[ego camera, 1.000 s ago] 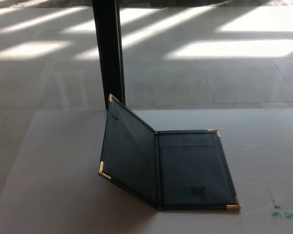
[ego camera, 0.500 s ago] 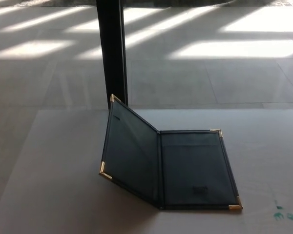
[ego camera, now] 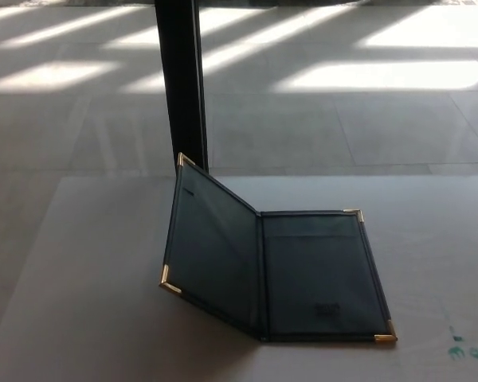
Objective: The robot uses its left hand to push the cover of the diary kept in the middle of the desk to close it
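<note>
So the diary (ego camera: 275,270) sits mid-bench, half open. Its spine runs roughly 12 to 6 o'clock, so the long axis points away from the robot. The right half lies flat on the white bench (ego camera: 80,270); the left cover (ego camera: 211,259) stands tilted up toward 10 o'clock, gold corners showing. A dark post (ego camera: 182,79) rises at 12. Neither robot hand shows, so can't tell their state.

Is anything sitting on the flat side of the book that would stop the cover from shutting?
No. The diary's flat half looks bare, so the raised cover can fold onto it. Neither hand shows.
</note>
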{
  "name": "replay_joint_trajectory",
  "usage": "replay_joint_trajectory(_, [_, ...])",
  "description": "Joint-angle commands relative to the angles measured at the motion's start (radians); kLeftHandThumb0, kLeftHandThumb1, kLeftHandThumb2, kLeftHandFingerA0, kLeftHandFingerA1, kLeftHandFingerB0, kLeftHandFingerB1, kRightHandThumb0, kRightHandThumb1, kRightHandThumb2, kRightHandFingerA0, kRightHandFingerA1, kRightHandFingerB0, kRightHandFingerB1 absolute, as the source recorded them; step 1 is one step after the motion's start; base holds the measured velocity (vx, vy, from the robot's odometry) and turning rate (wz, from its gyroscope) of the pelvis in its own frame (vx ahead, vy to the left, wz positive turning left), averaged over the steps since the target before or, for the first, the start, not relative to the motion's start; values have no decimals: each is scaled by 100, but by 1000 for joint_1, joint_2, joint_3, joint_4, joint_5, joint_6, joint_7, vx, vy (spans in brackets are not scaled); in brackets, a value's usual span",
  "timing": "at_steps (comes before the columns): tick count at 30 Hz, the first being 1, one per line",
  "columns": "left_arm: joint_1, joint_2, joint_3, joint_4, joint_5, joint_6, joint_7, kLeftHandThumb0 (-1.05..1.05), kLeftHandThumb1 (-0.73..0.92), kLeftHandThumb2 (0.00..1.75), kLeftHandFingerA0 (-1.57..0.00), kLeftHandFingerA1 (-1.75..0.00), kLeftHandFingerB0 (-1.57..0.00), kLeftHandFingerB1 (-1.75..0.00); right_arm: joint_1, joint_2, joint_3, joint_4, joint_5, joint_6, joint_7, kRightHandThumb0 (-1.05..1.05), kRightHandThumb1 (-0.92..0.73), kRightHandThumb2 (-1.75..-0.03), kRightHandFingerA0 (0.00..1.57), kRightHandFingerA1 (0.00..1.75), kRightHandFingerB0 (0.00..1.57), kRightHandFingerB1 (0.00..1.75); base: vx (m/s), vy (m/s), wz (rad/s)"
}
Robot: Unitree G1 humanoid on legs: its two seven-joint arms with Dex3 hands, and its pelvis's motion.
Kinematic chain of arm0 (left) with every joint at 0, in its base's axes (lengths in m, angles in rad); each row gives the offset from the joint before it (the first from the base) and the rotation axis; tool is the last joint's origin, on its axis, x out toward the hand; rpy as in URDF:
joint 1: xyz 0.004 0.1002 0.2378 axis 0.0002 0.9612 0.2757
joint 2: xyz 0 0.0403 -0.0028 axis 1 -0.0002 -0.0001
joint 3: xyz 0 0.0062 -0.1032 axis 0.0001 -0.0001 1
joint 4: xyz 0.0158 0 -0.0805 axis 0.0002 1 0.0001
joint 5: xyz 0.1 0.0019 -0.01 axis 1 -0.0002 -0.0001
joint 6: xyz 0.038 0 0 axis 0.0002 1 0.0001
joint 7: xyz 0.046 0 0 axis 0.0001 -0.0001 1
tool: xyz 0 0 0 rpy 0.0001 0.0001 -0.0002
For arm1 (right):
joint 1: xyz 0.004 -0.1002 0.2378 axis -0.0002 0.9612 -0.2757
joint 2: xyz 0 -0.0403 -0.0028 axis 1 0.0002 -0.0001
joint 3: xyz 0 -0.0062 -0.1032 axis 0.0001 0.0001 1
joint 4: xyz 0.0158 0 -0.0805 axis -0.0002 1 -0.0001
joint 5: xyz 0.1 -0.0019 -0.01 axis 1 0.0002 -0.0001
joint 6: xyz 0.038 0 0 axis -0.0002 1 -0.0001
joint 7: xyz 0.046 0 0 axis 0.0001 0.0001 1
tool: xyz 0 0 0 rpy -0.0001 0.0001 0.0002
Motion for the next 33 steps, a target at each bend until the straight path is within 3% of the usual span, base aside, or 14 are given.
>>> replay_joint_trajectory(1, [-51, -42, -101, 1, -21, 95, -23, -64, 90, 66, -32, -44, -25, -37, 2, -7, 3, -13, 25, 12, -4, -98, -88, -66, 60, 82, 50, 72, 0, 0, 0])
replay_joint_trajectory(3, [-50, -64, -132, 20, -8, 90, -11, -66, 86, 65, -35, -46, -27, -38, 3, -6, 2, -18, 31, 17, -5, -98, -87, -66, 61, 83, 51, 72, 0, 0, 0])
replay_joint_trajectory(4, [-48, -75, -146, 32, 0, 86, -1, -62, 68, 107, -34, -60, -16, -49, 4, -7, 2, -16, 33, 17, -2, -98, -87, -67, 59, 83, 50, 72, 0, 0, 0])
replay_joint_trajectory(6, [-35, -80, -171, 58, 8, 76, -15, -65, 88, 65, -34, -45, -26, -38, 10, -8, 9, -20, 25, 12, -5, -98, -89, -66, 59, 83, 51, 73, 0, 0, 0])
replay_joint_trajectory(20, [130, -95, -261, 56, 31, 61, -37, -65, 89, 66, -31, -46, -24, -39, 12, -4, 15, -15, 49, 9, 8, -97, -87, -67, 58, 81, 52, 70, 0, 0, 0])
replay_joint_trajectory(21, [141, -107, -255, 48, 24, 77, -23, -65, 89, 66, -31, -46, -27, -39, 18, 0, 17, -34, 51, 15, 3, -90, -66, -122, 65, 85, 45, 69, 0, 0, 0])
replay_joint_trajectory(22, [155, -125, -250, 29, 23, 91, 6, -66, 69, 107, -34, -59, -18, -49, 17, -1, 19, -32, 47, 13, -3, -99, -87, -66, 58, 83, 53, 72, 0, 0, 0])
replay_joint_trajectory(25, [214, -199, -249, -42, -6, 108, 24, -63, 92, 67, -32, -47, -28, -40, 13, -10, 12, -39, 54, 28, -12, -91, -64, -121, 67, 86, 44, 69, 0, 0, 0])
replay_joint_trajectory(26, [244, -262, -243, -88, -41, 122, 37, -67, 92, 69, -31, -48, -26, -41, 13, -12, 11, -44, 55, 31, -13, -97, -87, -66, 59, 82, 53, 71, 0, 0, 0])
replay_joint_trajectory(27, [265, -316, -250, -132, -51, 135, 61, -65, 73, 112, -32, -60, -14, -49, 12, -14, 9, -46, 56, 32, -16, -97, -87, -66, 60, 83, 53, 71, 0, 0, 0])
replay_joint_trajectory(28, [277, -348, -256, -159, -50, 144, 73, -72, 91, 70, -30, -49, -26, -42, 12, -15, 9, -48, 56, 32, -16, -96, -88, -66, 59, 83, 53, 71, 0, 0, 0])
replay_joint_trajectory(31, [310, -440, -273, -223, -47, 157, 109, -71, 92, 69, -32, -49, -30, -42, 9, -16, 11, -43, 56, 30, -14, -95, -86, -66, 60, 83, 53, 70, 0, 0, 0])
replay_joint_trajectory(32, [330, -477, -304, -256, -40, 163, 110, -67, 74, 115, -35, -63, -18, -50, 4, -18, 9, -36, 57, 31, -14, -96, -86, -66, 60, 83, 53, 70, 0, 0, 0])
replay_joint_trajectory(33, [346, -503, -328, -279, -38, 170, 107, -73, 92, 71, -33, -51, -30, -41, 3, -19, 9, -34, 57, 32, -14, -96, -86, -66, 61, 83, 54, 69, 0, 0, 0])
